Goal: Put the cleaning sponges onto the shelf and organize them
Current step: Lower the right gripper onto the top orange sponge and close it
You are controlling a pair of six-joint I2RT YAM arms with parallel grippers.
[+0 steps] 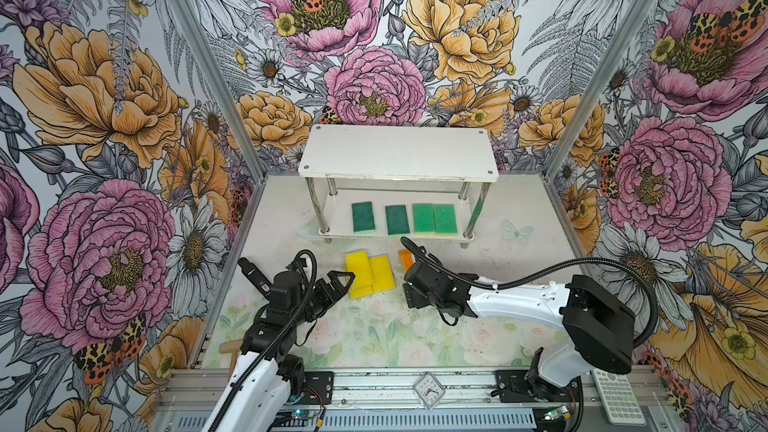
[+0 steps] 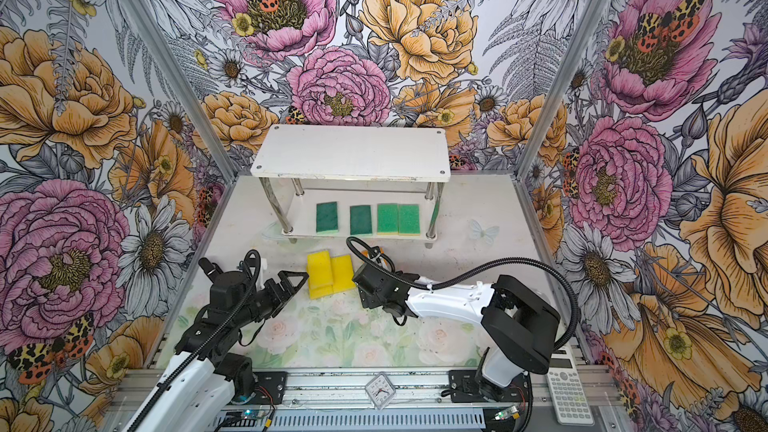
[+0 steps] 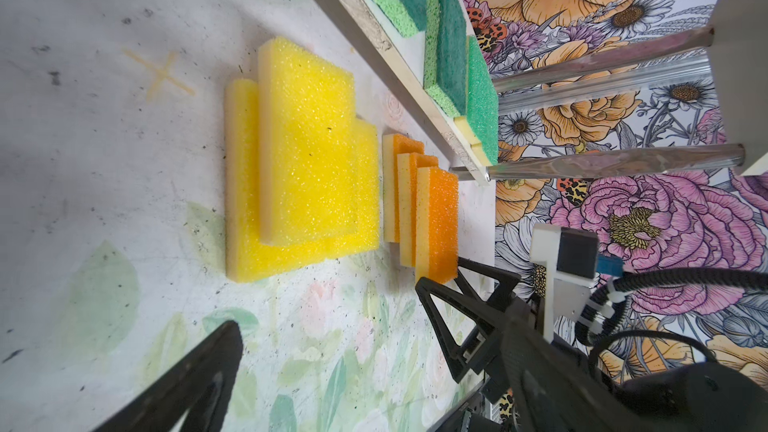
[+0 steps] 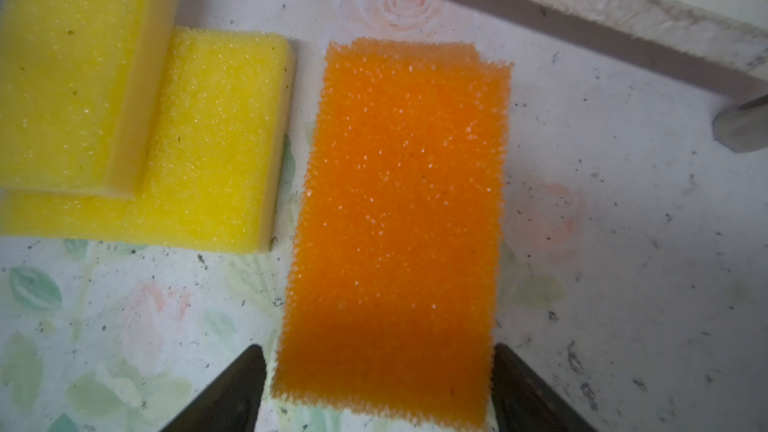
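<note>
Orange sponge (image 4: 395, 209) fills the right wrist view, lying flat on top of a little pile. The right end effector (image 4: 378, 355) has one finger on each long side of it, near its end. That way the narrow side fits between the fingers. I cannot tell if the fingers are squeezing it or only standing beside it. The left wrist view shows that the orange pile (image 3: 440, 222) has three sponges, stacked like steps, just in front of the shelf (image 1: 399, 151).

Beside the pile lie three yellow sponges (image 1: 370, 274), two flat on the tabletop (image 1: 374, 326) and one on top of them. The left end effector (image 1: 340, 284) is wide open and holds nothing. It points at the yellow ones, likely so it can take one when its turn comes.

Four green sponges (image 1: 424, 218) sit in a row on the low board of the shelf, dark ones together and light ones together. It looks like sorting by colour. The top board is bare, so I think the orange and yellow ones will go there.
</note>
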